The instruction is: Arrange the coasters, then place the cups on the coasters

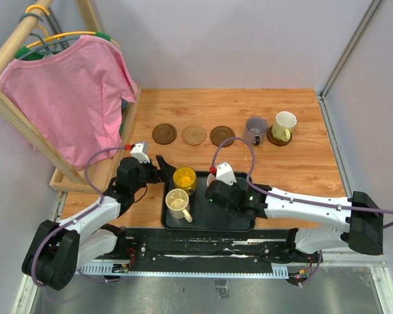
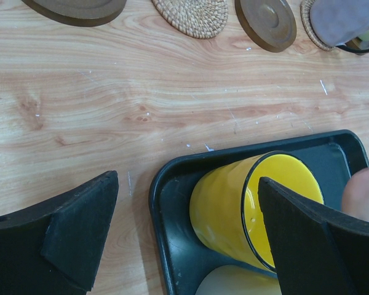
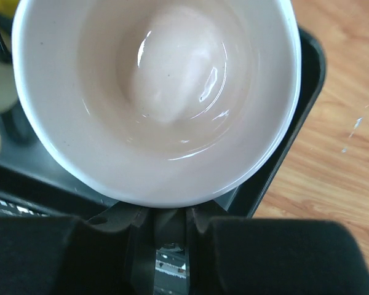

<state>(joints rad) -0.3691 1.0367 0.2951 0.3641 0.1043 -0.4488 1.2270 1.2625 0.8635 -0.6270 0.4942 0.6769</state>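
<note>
A glossy, white-rimmed pale-pink mug (image 3: 160,92) stands by the far edge of the black rectangular tray (image 3: 310,61), mouth turned up toward the right claw (image 3: 170,224), with bare wooden table (image 3: 344,153) beyond. That claw sits nearly pressed together at its rim; whether it pinches, I cannot tell. The left claw (image 2: 187,178) is beside a yellow mug (image 2: 234,203), spread wide.

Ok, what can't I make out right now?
Pink cup: top view, mostly hidden under the right arm; only the right wrist view shows much of it.
Right hand: right wrist view, blurred fingers and the cup's rim hide whether it grips.
Cream cup: left wrist view, cut off by the bottom edge.
</note>
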